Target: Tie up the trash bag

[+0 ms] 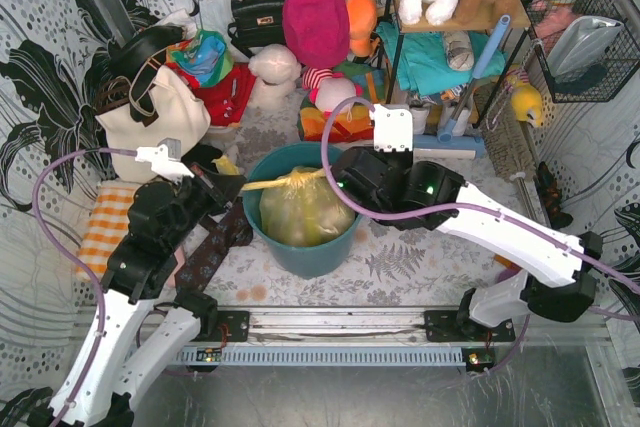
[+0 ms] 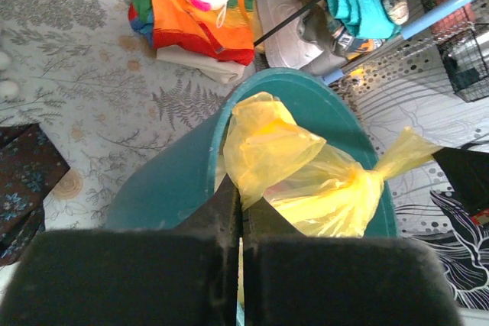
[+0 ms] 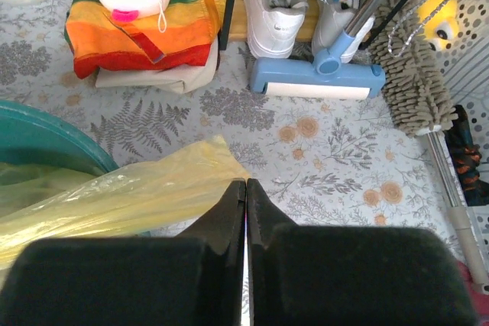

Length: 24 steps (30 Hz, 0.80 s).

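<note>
The trash bag [image 1: 300,215], thin crinkly yellow-green plastic, sits in the teal round bin [image 1: 300,259] mid-table. Its top is gathered into a knot [image 2: 365,182] with two flaps pulled apart. My left gripper [image 1: 238,185] is left of the bin, shut on one flap [image 2: 267,143] at its fingertips [image 2: 242,192]. My right gripper [image 1: 342,181] is at the bin's right rim, shut [image 3: 245,182], with the other flap [image 3: 137,192] pinched at its tip. The bin's rim also shows in the right wrist view [image 3: 46,131].
A white tote bag [image 1: 150,112] stands at the back left. An orange checked cloth [image 1: 105,222] and a dark floral strap [image 1: 215,247] lie left of the bin. A rainbow cloth with a plush [image 3: 137,28], a blue broom head [image 3: 317,82] and white shoes [image 3: 275,13] lie behind.
</note>
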{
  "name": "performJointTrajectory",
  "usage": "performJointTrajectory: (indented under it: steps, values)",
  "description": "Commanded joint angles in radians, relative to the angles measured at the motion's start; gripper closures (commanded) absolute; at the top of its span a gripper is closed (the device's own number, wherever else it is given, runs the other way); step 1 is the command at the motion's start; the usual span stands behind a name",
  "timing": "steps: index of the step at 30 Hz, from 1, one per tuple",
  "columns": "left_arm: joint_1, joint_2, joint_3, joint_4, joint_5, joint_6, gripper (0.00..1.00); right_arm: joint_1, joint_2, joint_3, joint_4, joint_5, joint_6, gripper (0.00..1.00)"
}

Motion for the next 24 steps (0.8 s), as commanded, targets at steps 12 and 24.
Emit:
performJointTrajectory:
  steps: [12,24]
  values:
    - [0.017,0.057,0.082,0.339,0.289,0.055,1.0,-0.033,-0.311,-0.196,0.713,-0.364,-0.512,1.0]
    - [0.018,0.142,0.207,0.494,0.35,-0.016,1.0,-0.034,-0.316,-0.126,0.876,-0.431,-0.584,1.0]
